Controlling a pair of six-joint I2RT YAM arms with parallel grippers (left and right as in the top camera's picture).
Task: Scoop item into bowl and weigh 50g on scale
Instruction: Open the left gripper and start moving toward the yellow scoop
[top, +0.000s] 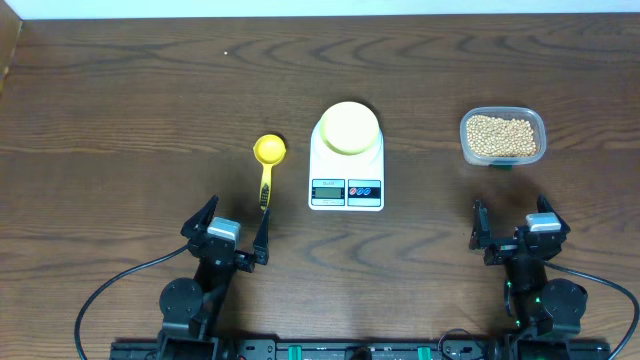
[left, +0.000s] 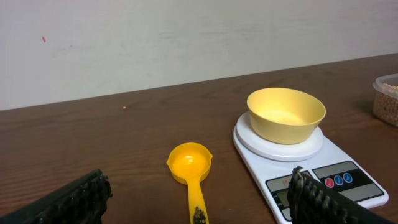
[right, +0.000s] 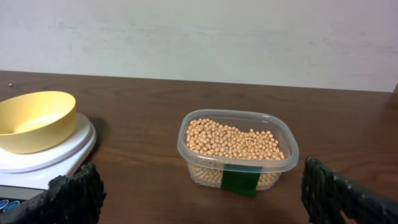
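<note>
Green label (right: 240, 180) on tub (right: 235, 163) of beans (right: 230, 140) unreadable; left tool (top: 238, 216), right tool (top: 510, 216) released.

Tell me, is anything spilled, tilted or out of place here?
Nothing stands out. The bowl sits upright on the scale, the beans are inside their tub, the scoop lies flat. Only a tiny speck lies far back.

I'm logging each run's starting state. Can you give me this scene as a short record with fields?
bowl: pale yellow, empty, sitting on the scale
scale: white, display side toward the arms
beans: in a clear tub, to the right of the scale
scoop: yellow, empty, lying left of the scale, handle toward the arms
left gripper: open, holding nothing
right gripper: open, holding nothing
</note>
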